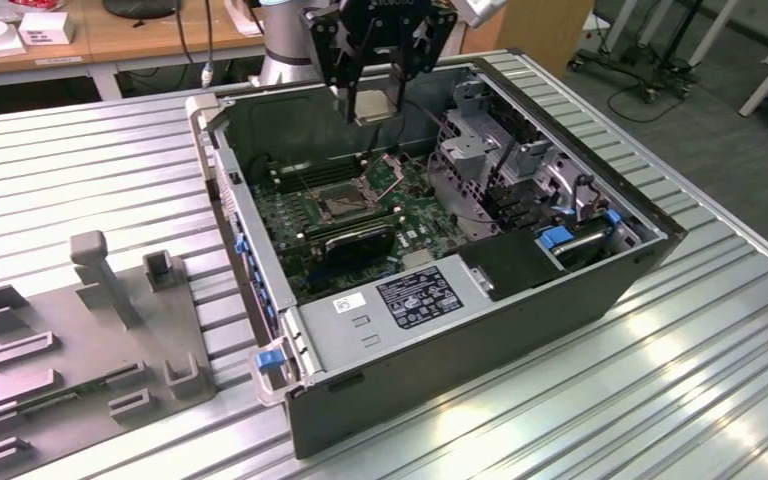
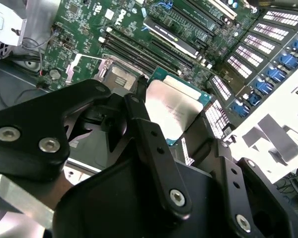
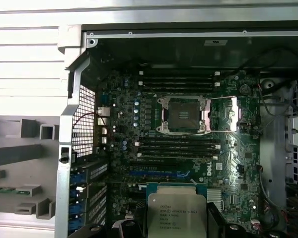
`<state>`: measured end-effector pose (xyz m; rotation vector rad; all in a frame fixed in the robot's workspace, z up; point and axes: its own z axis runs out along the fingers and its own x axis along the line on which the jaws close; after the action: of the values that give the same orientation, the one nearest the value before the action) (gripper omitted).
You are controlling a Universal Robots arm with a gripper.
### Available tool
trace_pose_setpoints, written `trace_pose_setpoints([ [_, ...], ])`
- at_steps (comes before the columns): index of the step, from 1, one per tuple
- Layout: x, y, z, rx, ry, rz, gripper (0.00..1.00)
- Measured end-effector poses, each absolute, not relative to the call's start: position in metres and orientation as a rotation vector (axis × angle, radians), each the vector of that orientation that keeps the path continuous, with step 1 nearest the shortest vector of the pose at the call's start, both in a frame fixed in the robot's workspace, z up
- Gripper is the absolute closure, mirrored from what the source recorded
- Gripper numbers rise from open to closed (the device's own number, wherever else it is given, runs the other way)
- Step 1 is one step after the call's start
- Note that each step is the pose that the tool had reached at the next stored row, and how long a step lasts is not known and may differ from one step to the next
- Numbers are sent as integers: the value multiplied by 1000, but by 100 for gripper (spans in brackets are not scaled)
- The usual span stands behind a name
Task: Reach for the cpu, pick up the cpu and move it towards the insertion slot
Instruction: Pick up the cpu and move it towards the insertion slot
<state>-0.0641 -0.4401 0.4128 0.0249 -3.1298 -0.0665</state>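
The cpu (image 3: 176, 213) is pinched between the jaws of the gripper (image 1: 381, 105), seemingly well above the insertion slot (image 3: 184, 115), face-up over the motherboard.

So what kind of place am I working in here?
Likely a robotics lab bench: an open black computer case on a ribbed metal table, a grey plastic fixture block alongside, and wooden desks behind.

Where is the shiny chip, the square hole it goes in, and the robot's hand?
cpu (image 3: 176, 213), first wrist view, middle of its silvery face.
insertion slot (image 3: 183, 114), first wrist view, its dark centre.
hand (image 1: 376, 100), exterior view, between its fingertips, clamped on the chip above the open computer case.
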Motion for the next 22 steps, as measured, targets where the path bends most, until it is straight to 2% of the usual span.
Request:
trace_pose_setpoints([
  [10, -59, -438, 413, 25, -3130, -66, 45],
  [22, -59, -417, 407, 2, -3130, -67, 45],
])
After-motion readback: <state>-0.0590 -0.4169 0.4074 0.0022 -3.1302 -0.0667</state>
